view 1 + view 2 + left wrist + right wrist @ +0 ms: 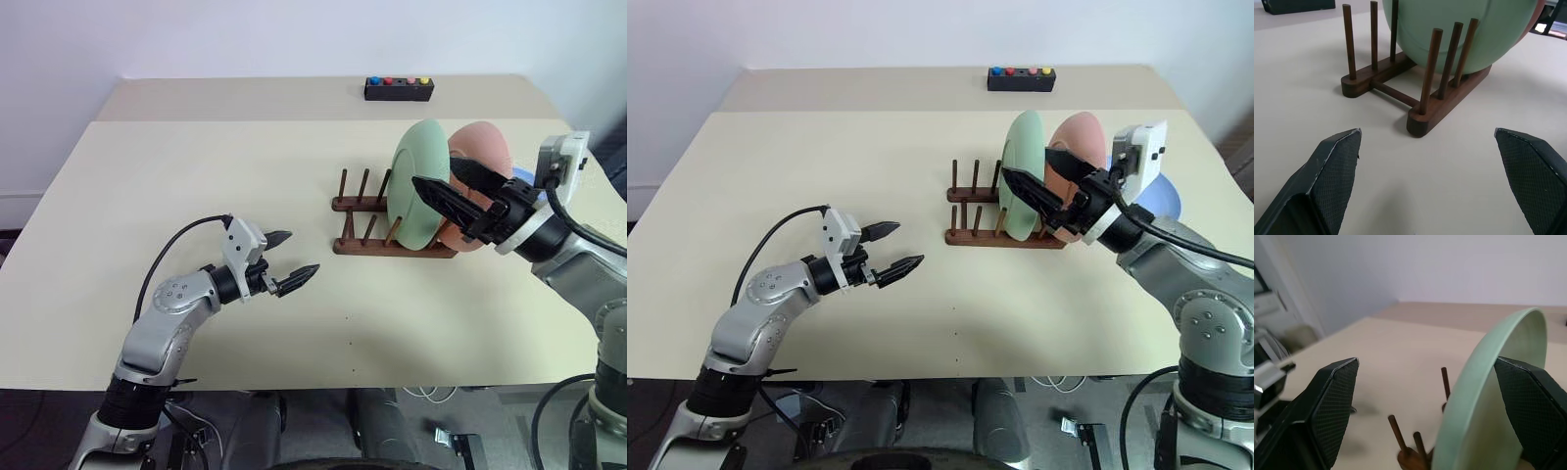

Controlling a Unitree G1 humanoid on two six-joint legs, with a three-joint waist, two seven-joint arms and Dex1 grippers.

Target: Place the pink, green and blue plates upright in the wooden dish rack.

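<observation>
- Tabletop (147,196): cream surface carrying everything listed below, left to right.
- Left gripper (286,259): you have it hovering low over the tabletop, well apart from the rack, pointing toward it. Fingers (1332,166) spread wide, nothing between them. In its wrist view the rack's empty pegs lie straight ahead.
- Wooden dish rack (364,245): dark brown, two rails of upright pegs. The slots at its left end stand empty; the right-hand slots are filled.
- Green plate (416,186): upright on edge in the rack, next to the empty pegs, its face turned toward your left arm.
- Pink plate (485,147): upright just behind the green one on the right side, partly hidden by the right arm.
- Right gripper (1043,181): raised beside the two racked plates, pointing left across them. Fingers (1327,401) wide apart; in the wrist view the green plate's rim passes between them, yet I judge it released, not gripped.
- Blue plate (1161,201): lying flat on the tabletop past the rack's right end, mostly hidden behind the right arm.
- Deciding relation: the blue plate lies behind and below your right fingers, on the far side of the rack from your left arm, so the right arm is much the nearer. Its free slot, though, is at the rack's left end.
- Black button box (399,89): far edge, not part of the job.
</observation>
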